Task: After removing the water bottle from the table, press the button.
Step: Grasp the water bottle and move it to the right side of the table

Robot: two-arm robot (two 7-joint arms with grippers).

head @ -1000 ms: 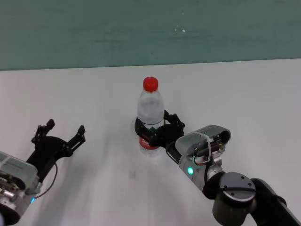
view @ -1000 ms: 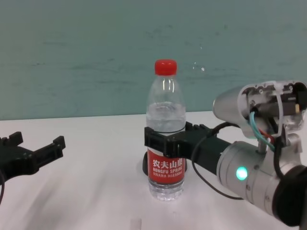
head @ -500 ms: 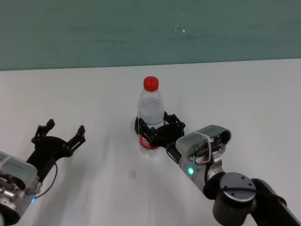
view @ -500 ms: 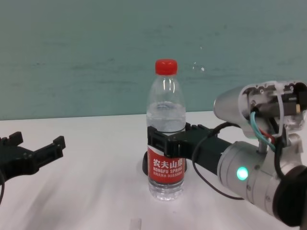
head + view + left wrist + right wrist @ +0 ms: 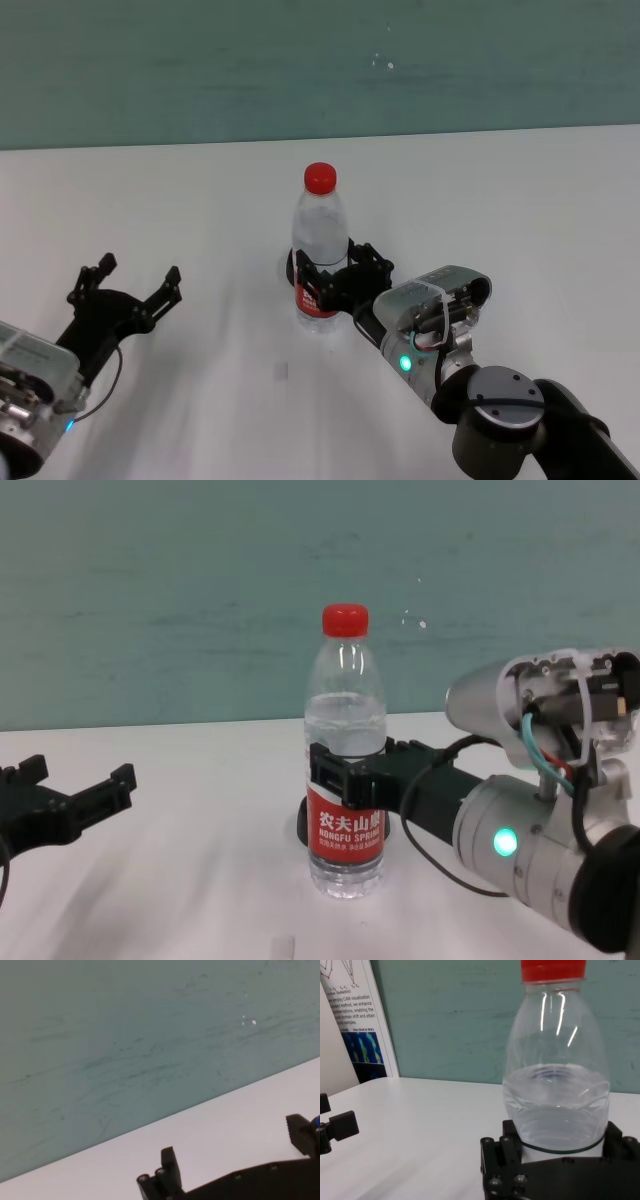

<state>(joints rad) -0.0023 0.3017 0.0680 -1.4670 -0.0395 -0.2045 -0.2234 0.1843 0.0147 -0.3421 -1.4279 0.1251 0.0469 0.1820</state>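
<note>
Leftmost, the left tool (image 5: 125,285) hovers spread wide and empty, while mid-tabletop (image 5: 180,200) the upright water bottle (image 5: 320,250), likely light, thin-walled and slippery, sits clamped at its label's top edge, a sensible hold, by the right tool (image 5: 335,278).

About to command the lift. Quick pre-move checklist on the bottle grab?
1. Right gripper shut on the clear plastic water bottle with red cap, at the label's top edge: ok.
2. Bottle upright: ok.
3. Bottle base on the white table, not lifted: ok.
4. Left gripper open, parked well apart from the bottle: ok.
5. Button position behind the bottle: cannot tell.
</note>
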